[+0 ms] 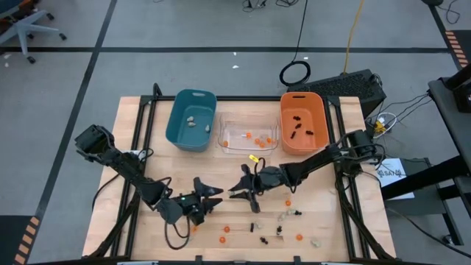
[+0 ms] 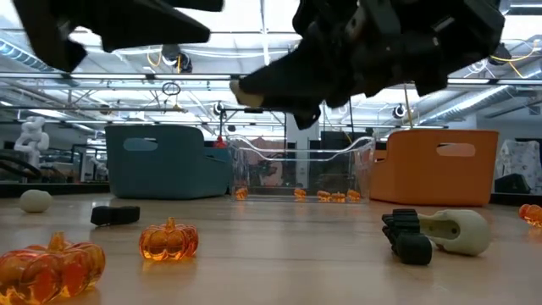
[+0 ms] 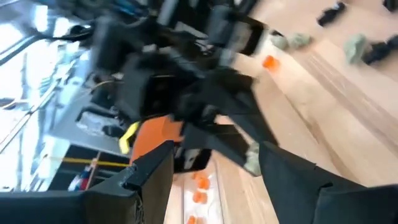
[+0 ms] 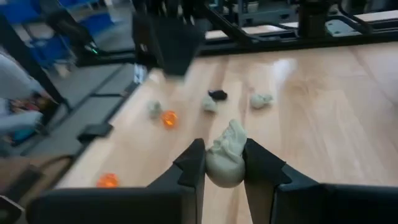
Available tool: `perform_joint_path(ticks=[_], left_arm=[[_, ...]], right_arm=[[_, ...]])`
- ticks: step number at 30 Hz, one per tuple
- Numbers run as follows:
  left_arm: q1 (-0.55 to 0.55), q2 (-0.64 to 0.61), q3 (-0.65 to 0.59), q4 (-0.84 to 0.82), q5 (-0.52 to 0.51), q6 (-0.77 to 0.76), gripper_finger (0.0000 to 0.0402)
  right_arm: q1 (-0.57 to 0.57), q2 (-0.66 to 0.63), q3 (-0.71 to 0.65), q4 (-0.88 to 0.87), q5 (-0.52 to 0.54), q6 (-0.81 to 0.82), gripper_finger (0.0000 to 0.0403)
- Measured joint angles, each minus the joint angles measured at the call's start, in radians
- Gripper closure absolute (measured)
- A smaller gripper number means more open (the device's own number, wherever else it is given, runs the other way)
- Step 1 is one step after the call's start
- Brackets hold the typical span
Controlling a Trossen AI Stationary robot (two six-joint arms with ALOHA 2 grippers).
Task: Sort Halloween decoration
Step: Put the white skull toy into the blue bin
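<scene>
Overhead: right hand (image 1: 237, 191) mid-counter (image 1: 331, 221), below clear bin (image 1: 248, 138); left hand (image 1: 213, 197) just beside, fingers spread, nothing held. Right wrist: right hand clenched on pale lump (image 4: 226, 158) above counter. Low view: orange pumpkins (image 2: 168, 240), black piece (image 2: 115, 214) lying on counter.

Both arms are dark, nearly black, built of slim links joined by bulkier rounded joints. The left arm (image 1: 121, 163) ends in a blocky shoulder housing at its far-left base, and a black cable loops beside its wrist. The right arm (image 1: 324, 158) carries a yellow tag near its wrist. Each gripper has two flat, wedge-shaped black fingers (image 4: 189, 163) with angular edges.
</scene>
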Motion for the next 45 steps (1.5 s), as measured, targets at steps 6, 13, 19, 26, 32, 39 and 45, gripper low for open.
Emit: perform_joint_path(ticks=[6,13,19,26,32,39,45], left_arm=[[0.068,0.000,0.085,-0.199,0.131,-0.001,0.0174],[0.099,0.000,0.091,-0.227,0.219,0.032,0.0174],[0.103,0.000,0.091,-0.216,0.275,0.060,0.0174],[0.145,0.000,0.091,-0.194,0.334,0.081,0.0174],[0.174,0.000,0.091,-0.195,0.369,0.133,0.0188],[0.186,0.000,0.091,-0.196,0.394,0.156,0.0254],[0.194,0.000,0.091,-0.197,0.399,0.190,0.0323]], right_arm=[[-0.019,-0.038,0.000,0.005,-0.093,0.024,0.0344],[-0.021,-0.041,0.000,0.012,-0.122,0.094,0.0344],[-0.021,-0.041,0.000,0.035,-0.122,0.124,0.0344],[-0.021,-0.041,0.000,0.078,-0.122,0.128,0.0343],[-0.023,-0.041,0.000,0.079,-0.121,0.129,0.0343],[-0.024,-0.041,0.000,0.079,-0.121,0.129,0.0343],[-0.025,-0.040,0.000,0.084,-0.123,0.137,0.0343]])
